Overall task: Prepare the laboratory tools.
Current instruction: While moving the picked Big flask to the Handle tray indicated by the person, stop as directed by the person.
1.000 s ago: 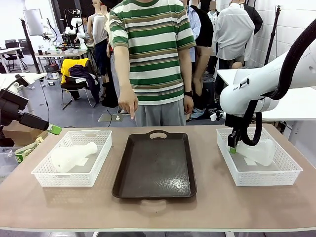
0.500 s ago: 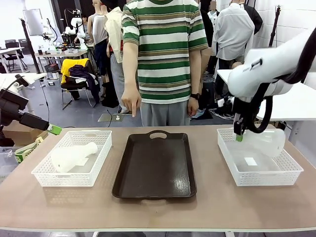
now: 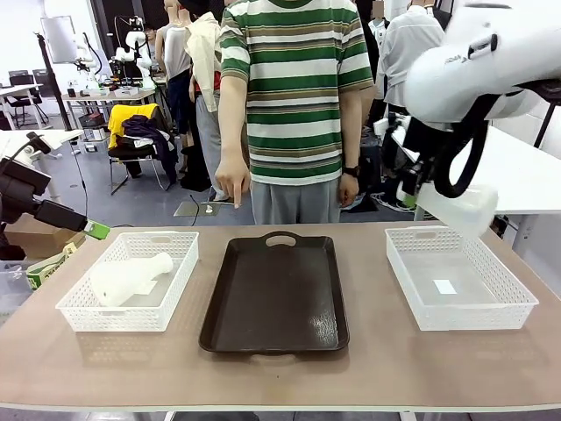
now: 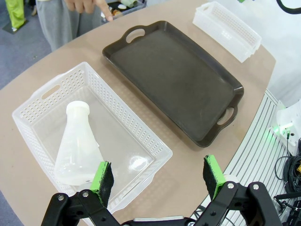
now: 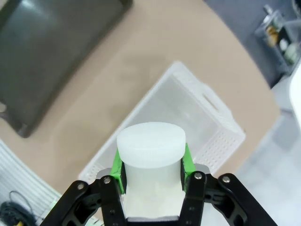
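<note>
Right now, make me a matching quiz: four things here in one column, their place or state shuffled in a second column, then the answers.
1 left gripper
2 right gripper
3 dark tray
4 left basket

A holds the lying flask
B shut on the raised flask's neck
C open
D between left basket and right basket

Pairs: 1-C, 2-B, 3-D, 4-A

Cannot see the held flask (image 5: 150, 139) below its neck in the right wrist view, hidden behind the right gripper (image 5: 151, 162). Cannot follow the left arm (image 3: 22, 193) past the front view's left edge.
</note>
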{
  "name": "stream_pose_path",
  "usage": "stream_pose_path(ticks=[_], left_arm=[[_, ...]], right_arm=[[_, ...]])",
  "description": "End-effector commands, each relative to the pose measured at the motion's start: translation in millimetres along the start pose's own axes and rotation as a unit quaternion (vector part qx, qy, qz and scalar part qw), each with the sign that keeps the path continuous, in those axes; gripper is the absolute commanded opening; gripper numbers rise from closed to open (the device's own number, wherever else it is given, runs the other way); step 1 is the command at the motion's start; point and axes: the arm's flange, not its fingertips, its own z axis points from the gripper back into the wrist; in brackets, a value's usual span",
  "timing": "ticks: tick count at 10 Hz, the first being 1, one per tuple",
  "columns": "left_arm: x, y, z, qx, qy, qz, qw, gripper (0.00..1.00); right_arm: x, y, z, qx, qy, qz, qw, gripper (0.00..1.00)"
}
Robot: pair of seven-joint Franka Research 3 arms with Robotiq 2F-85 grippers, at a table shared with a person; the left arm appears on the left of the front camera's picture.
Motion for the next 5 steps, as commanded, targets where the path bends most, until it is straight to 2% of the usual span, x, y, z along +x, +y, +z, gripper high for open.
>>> stream_pose_path(ticks=[1,3,5], left_arm=[[-1,4,0,-0.008,-0.006,-0.008,1.0,1.0],[-1,4,0,-0.008,-0.006,-0.008,1.0,1.0],[-1,4,0,-0.008,-0.006,-0.008,1.0,1.0]], right_arm=[[44,34,-3,-0.022,-0.004,0.058,0.998,0.0],[100,76,6,-0.03,-0.033,0.115,0.992,0.0],[163,123,-9,-0.026,-0.038,0.172,0.984,0.0]])
